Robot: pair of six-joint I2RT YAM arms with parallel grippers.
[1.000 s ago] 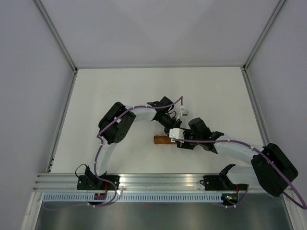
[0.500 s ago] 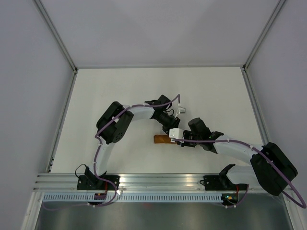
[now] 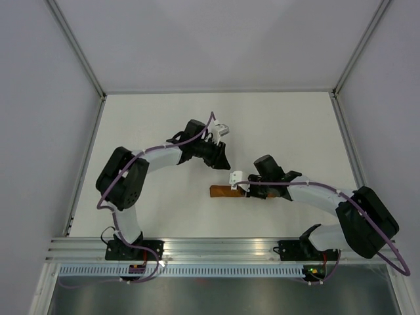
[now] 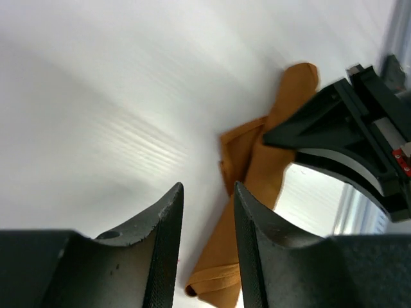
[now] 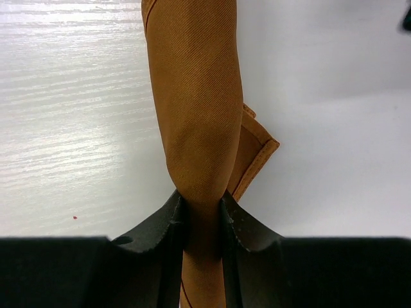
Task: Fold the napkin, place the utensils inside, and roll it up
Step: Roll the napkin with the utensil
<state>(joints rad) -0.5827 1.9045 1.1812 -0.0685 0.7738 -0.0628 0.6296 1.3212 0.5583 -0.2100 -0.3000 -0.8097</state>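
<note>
The rust-orange napkin (image 3: 222,191) lies on the white table as a tight narrow roll. In the right wrist view the roll (image 5: 196,96) runs straight away from the camera, with a loose hemmed corner sticking out on its right. My right gripper (image 5: 199,208) is shut on the roll's middle; it also shows in the top view (image 3: 243,189). My left gripper (image 3: 220,160) hovers up and left of the roll, apart from it. Its jaws (image 4: 204,212) stand a little apart with nothing between them, and the roll (image 4: 257,173) lies beyond them. The knife is hidden.
The white table (image 3: 164,125) is bounded by grey walls and metal frame posts at the back corners. An aluminium rail (image 3: 216,248) with both arm bases runs along the near edge.
My left arm has swung up and to the left, away from the roll. My right gripper has clamped on the roll's middle, and the roll has hardly moved.
</note>
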